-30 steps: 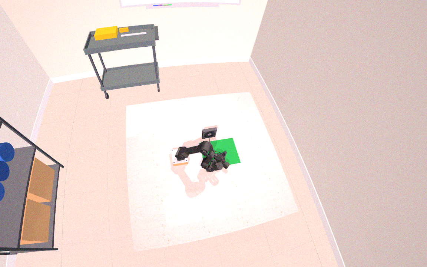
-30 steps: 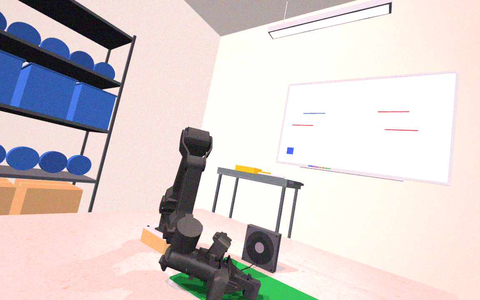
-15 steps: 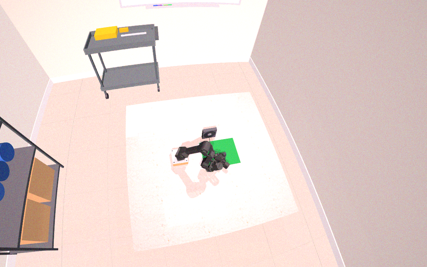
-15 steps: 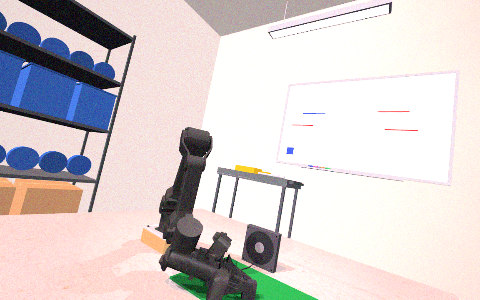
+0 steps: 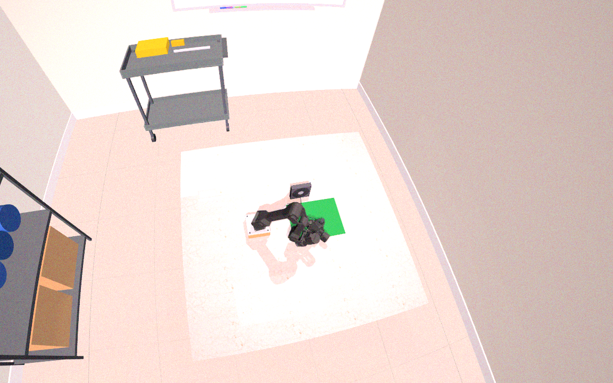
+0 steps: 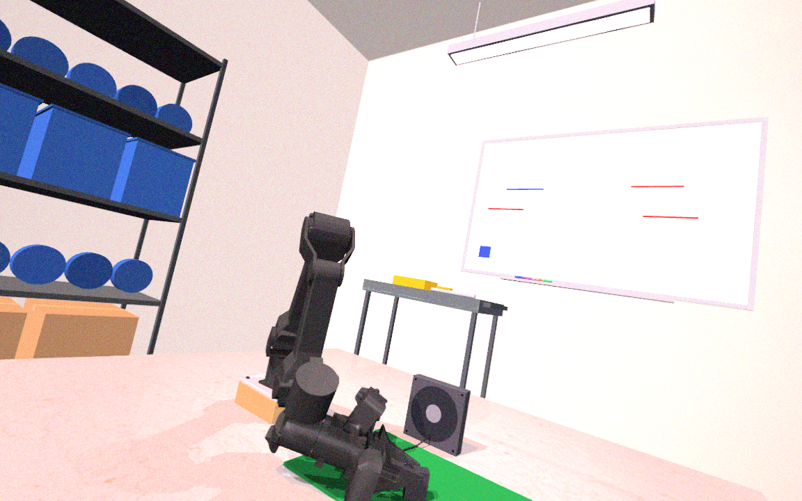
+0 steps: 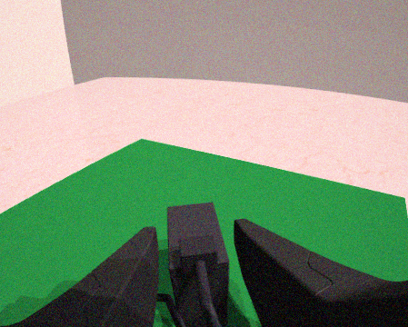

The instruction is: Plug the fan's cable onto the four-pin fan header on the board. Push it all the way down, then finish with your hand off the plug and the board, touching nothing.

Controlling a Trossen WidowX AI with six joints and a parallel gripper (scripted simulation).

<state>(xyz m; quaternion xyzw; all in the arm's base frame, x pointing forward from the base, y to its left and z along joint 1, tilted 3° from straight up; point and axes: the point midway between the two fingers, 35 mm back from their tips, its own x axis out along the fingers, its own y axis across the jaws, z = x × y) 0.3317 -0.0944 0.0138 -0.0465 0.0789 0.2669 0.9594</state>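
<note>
In the wrist view my gripper is open around the dark plug, with a gap between each finger and the plug. The plug stands on the green board, and its dark cable runs toward the camera. The four-pin header cannot be told apart from the plug, and how deep the plug sits cannot be seen. The black square fan stands upright beside the board. The arm hides the plug in the top and exterior views.
The arm's base stands on an orange-sided block left of the board. The arm reaches low over the board. The fan's cable runs from the fan toward the gripper. A grey cart and a shelf rack stand farther off.
</note>
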